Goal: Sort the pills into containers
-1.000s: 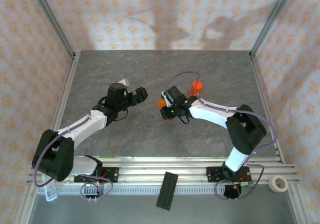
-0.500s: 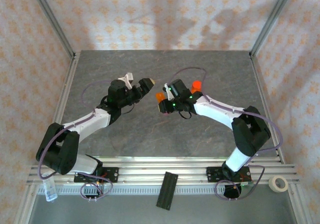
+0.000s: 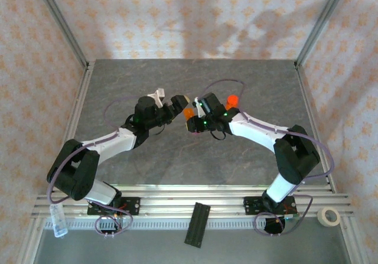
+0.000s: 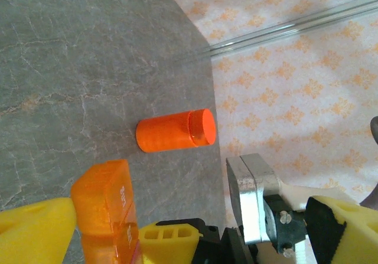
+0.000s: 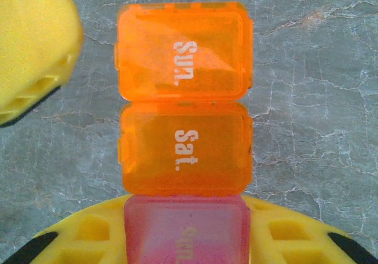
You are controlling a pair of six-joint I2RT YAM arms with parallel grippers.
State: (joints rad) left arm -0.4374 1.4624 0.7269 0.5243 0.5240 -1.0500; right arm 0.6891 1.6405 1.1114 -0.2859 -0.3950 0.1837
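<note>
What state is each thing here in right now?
Strip of translucent orange and pink plastic cells: Sun. and Sat. lids shut.
Orange cylindrical plastic bottle: upright, capped.
Left arm's yellow fingers: open, one beside the Sun. cell.
Right arm's yellow fingers: shut on the strip's pink cell.

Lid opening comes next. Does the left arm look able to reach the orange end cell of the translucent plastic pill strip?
Likely yes: the left gripper sits beside the orange end cell, with nothing between them.
</note>
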